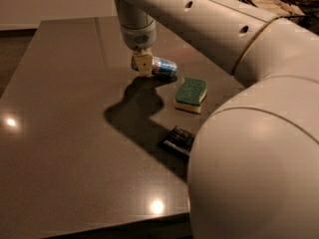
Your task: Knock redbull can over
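The redbull can [164, 67] lies on its side on the dark table [65, 133], blue and silver, near the middle back. My gripper [143, 65] hangs straight down from the arm, right at the can's left end, touching or nearly touching it. Its cream fingers [144, 63] hide part of the can.
A green and yellow sponge [191, 94] lies just right and in front of the can. A dark flat packet [178, 139] lies nearer, by the arm's large white shoulder [254, 173], which fills the right side. A basket [271, 4] stands at the far right back.
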{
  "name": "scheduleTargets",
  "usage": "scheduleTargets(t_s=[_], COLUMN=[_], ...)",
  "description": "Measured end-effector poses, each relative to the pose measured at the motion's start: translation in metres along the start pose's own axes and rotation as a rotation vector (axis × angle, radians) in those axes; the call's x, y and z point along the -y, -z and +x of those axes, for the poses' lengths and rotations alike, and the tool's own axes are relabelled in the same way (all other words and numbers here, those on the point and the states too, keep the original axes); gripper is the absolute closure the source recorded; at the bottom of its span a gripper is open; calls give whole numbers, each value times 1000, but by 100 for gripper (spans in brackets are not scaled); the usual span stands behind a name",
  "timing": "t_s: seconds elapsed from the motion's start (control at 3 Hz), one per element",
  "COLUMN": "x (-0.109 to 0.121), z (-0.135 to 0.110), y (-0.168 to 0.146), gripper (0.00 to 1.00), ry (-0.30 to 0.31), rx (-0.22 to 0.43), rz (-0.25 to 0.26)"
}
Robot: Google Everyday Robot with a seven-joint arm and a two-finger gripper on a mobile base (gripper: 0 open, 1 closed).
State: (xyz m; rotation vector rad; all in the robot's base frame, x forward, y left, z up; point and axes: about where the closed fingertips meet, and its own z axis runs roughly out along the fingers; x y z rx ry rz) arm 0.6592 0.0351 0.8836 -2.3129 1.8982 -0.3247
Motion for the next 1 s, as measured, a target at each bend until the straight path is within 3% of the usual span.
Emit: scheduleTargets(t_s=[0.33,0.67,1.0], x=[-5,-19,-19], z=[2,3,3], y=[-6,-16,-16], gripper=[17,0,0], ry=[41,116,116], rx=[-9,5,5], rz=[-4,-31,-31])
